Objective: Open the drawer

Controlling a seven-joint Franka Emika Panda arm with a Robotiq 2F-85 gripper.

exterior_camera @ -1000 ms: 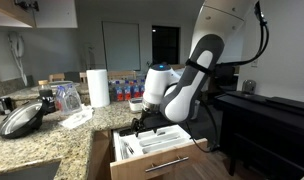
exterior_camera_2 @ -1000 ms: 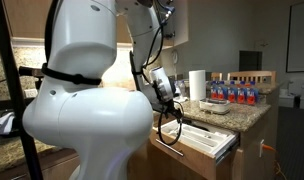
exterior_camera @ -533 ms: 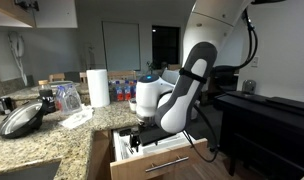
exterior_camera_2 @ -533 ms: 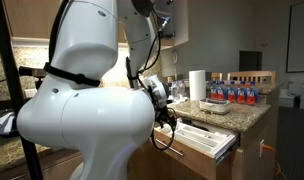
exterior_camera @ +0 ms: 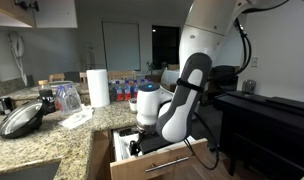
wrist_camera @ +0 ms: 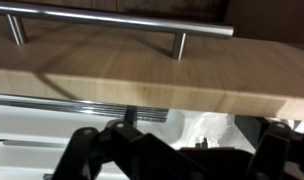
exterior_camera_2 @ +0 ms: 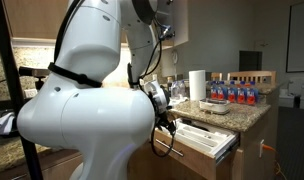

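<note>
The drawer (exterior_camera: 164, 166) stands pulled out below the granite counter in both exterior views, its light-wood front carrying a silver bar handle (exterior_camera: 168, 160). A white divided tray (exterior_camera: 128, 148) shows inside it. My gripper (exterior_camera: 140, 142) hangs low over the open drawer (exterior_camera_2: 208, 141), just behind the front panel. In the wrist view the wood front (wrist_camera: 142, 70) and handle (wrist_camera: 122, 20) fill the top. The dark fingers (wrist_camera: 87, 152) of the gripper (wrist_camera: 182, 150) stand wide apart, open, with white tray (wrist_camera: 42, 128), crumpled clear plastic and a dark object between them.
On the counter (exterior_camera: 52, 140) stand a paper towel roll (exterior_camera: 98, 87), a black pan (exterior_camera: 22, 118) and several bottles (exterior_camera: 127, 90). A dark desk (exterior_camera: 267, 110) stands close beside the arm. The robot's white body (exterior_camera_2: 82, 110) fills much of an exterior view.
The arm has sunk and folded lower, carrying the gripper slightly forward toward the drawer's front panel. The drawer stays pulled out and the jaws stay open.
</note>
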